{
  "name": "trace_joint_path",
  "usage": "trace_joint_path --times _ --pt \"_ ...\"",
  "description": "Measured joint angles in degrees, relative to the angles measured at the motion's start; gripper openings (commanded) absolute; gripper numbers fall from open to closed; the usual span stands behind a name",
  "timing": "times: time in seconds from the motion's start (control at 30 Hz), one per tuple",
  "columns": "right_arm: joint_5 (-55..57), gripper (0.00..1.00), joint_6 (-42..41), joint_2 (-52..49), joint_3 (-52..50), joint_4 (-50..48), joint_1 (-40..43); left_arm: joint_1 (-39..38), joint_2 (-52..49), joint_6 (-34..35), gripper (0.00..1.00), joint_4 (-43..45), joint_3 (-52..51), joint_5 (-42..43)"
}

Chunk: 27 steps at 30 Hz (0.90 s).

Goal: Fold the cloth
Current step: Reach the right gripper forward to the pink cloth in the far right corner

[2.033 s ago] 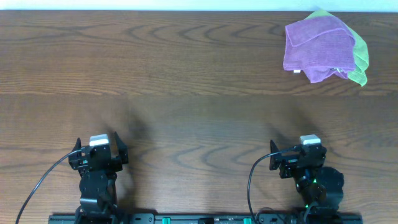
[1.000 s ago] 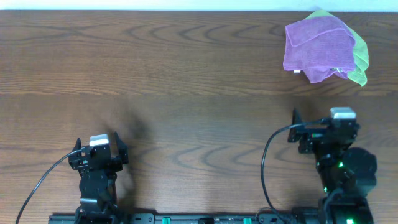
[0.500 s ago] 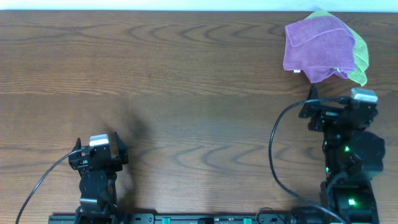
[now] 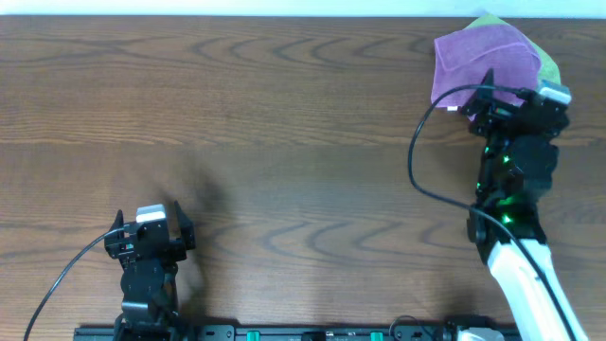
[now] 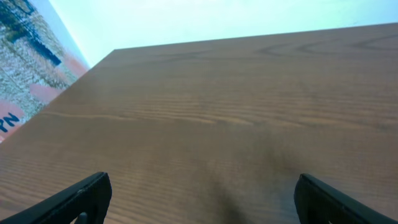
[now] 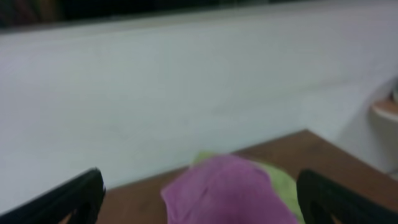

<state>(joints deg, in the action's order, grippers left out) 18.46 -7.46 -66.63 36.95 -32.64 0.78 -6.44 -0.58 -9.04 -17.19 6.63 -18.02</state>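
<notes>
A crumpled purple cloth lies on top of a green cloth at the table's far right corner. My right gripper is open and hangs over the near edge of the purple cloth, hiding part of it. In the right wrist view the purple cloth and the green cloth lie blurred between the spread fingers, just ahead of my right gripper. My left gripper is open and empty at the near left, and in the left wrist view it is over bare wood.
The brown wooden table ends at its far edge just behind the cloths, with a white wall beyond. A black cable loops left of the right arm.
My right arm has reached from the near edge to the far right, bringing its open gripper over the purple cloth. The left arm has not moved.
</notes>
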Motion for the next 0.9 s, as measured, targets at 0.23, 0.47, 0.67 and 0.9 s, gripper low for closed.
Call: trace_joint_path --times 0.23,0.47,0.67,0.9 --pt "0.5 0.99 -0.1 -2.5 0.0 -1.9 0.3 0.0 0.0 0.0 0.95 0.0 0.0 0.0" --pt "-0.4 0.99 -0.3 -4.7 2.7 10.3 4.4 0.0 0.0 0.0 0.95 0.0 0.0 0.0" --pt "-3.9 0.99 -0.7 -8.0 15.2 25.2 7.9 0.0 0.0 0.0 0.95 0.0 0.0 0.0" --pt "-6.4 0.99 -4.1 -14.6 30.2 43.6 8.4 0.0 0.0 0.0 0.95 0.0 0.0 0.0"
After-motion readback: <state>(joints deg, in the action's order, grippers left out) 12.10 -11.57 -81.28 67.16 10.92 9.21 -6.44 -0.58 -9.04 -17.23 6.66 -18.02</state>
